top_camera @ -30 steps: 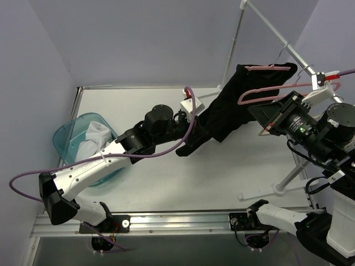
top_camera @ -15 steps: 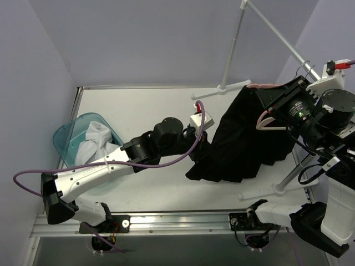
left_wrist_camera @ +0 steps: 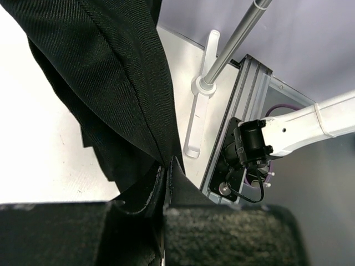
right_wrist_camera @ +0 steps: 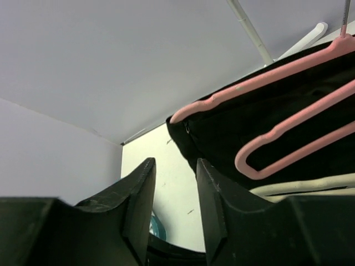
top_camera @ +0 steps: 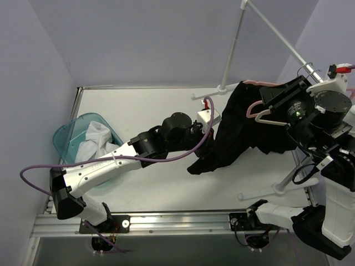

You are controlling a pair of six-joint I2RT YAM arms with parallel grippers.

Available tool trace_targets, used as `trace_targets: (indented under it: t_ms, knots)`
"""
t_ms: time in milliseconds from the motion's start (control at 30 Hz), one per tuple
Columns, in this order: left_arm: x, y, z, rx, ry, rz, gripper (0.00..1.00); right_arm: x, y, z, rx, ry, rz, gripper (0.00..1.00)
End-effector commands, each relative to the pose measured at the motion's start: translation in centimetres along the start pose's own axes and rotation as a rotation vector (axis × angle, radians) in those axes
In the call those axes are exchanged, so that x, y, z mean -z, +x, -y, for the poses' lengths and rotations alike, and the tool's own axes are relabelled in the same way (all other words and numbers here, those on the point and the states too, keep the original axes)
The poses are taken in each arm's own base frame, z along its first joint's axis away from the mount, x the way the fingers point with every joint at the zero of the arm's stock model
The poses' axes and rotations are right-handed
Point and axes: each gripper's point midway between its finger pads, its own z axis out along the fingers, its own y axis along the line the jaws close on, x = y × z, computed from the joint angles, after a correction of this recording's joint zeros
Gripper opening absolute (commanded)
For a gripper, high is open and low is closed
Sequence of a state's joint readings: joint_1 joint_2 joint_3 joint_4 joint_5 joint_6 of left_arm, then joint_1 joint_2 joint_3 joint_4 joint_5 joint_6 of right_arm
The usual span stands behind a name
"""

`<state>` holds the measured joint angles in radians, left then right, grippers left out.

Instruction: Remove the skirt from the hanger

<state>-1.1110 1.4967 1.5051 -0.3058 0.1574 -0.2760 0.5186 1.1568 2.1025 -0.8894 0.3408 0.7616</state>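
Near the hanger (right_wrist_camera: 260, 80), the right gripper (right_wrist_camera: 175, 183) gapes narrowly; the outstretched left gripper (left_wrist_camera: 165, 191) clamps the skirt (left_wrist_camera: 122, 72).

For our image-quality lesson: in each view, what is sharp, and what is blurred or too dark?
Top external: even light, sharp, but the black skirt shows few folds. Left wrist: skirt weave crisp; left claw at the bottom dark and soft. Right wrist: pink hanger clear; right claw a dark, soft silhouette.
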Motion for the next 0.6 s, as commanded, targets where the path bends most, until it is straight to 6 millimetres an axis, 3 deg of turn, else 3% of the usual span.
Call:
trace_targets:
  t_ms: [0, 33, 100, 233, 333, 567]
  knots:
    - [0.7, -1.9, 0.9, -0.016, 0.032, 0.046, 0.02, -2.0, -0.7, 0.0, -0.007, 0.054, 0.063, 0.34]
    - [0.6, -1.8, 0.9, -0.016, 0.032, 0.044, 0.02, -2.5, -0.5, 0.2, -0.008, 0.073, 0.064, 0.41]
    - [0.6, -1.6, 0.9, -0.012, 0.031, 0.041, 0.02, -3.0, -0.7, 0.6, -0.024, 0.104, 0.084, 0.45]
    - [0.6, -1.5, 0.8, -0.014, 0.031, 0.041, 0.02, -4.2, -0.6, 1.6, -0.035, 0.186, 0.106, 0.67]
    - [0.7, -1.5, 0.8, -0.015, 0.032, 0.044, 0.02, -5.0, -0.8, 1.9, -0.035, 0.205, 0.118, 0.71]
    - [0.9, -1.3, 0.7, -0.02, 0.029, 0.042, 0.02, -6.1, -1.4, 2.3, -0.056, 0.222, 0.161, 0.67]
